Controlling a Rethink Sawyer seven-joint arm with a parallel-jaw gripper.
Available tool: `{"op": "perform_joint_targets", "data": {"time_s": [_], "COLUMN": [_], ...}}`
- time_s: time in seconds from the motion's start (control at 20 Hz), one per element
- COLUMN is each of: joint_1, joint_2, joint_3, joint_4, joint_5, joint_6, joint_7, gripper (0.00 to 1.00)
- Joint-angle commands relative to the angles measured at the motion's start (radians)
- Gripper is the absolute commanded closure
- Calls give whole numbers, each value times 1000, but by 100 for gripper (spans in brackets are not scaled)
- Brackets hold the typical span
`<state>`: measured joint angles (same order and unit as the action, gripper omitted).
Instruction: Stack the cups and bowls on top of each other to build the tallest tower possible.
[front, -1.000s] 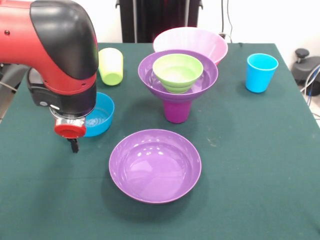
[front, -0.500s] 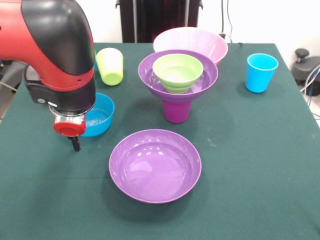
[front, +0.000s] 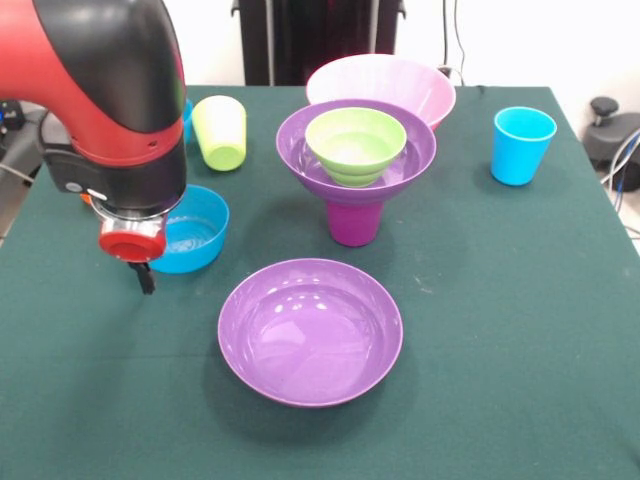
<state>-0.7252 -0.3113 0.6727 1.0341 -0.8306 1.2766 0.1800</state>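
The tower stands mid-table: a purple cup (front: 353, 222) carries a wide purple bowl (front: 412, 152) with a small ribbed green bowl (front: 355, 143) nested in it. A second wide purple bowl (front: 311, 330) lies in front of it. A small blue bowl (front: 197, 232) sits at the left, partly behind my arm. My gripper (front: 146, 279) hangs just in front of and left of that blue bowl, close above the cloth. A lime green cup (front: 222, 132), a big pink bowl (front: 380, 83) and a light blue cup (front: 522, 145) stand along the far side.
My red and black arm (front: 110, 90) fills the upper left and hides what lies behind it; a sliver of blue (front: 187, 118) shows at its edge beside the lime green cup. The green tablecloth (front: 500, 330) covers the table.
My arm has drifted a little left and up, and the gripper has risen slightly beside the small blue bowl. Cups and bowls have not moved.
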Motion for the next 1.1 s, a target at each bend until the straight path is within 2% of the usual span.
{"op": "perform_joint_targets", "data": {"time_s": [0.05,0.25,0.4,0.7,1.1], "joint_1": [47,54,46,5,-36], "joint_2": [-15,-14,0,29,51], "joint_3": [-83,-120,-127,-110,-58], "joint_4": [-32,-2,6,53,89], "joint_5": [-34,-58,-48,5,55], "joint_6": [158,185,175,84,-47], "joint_7": [-115,-118,-102,-46,-43], "gripper": [0,0,0,0,0]}}
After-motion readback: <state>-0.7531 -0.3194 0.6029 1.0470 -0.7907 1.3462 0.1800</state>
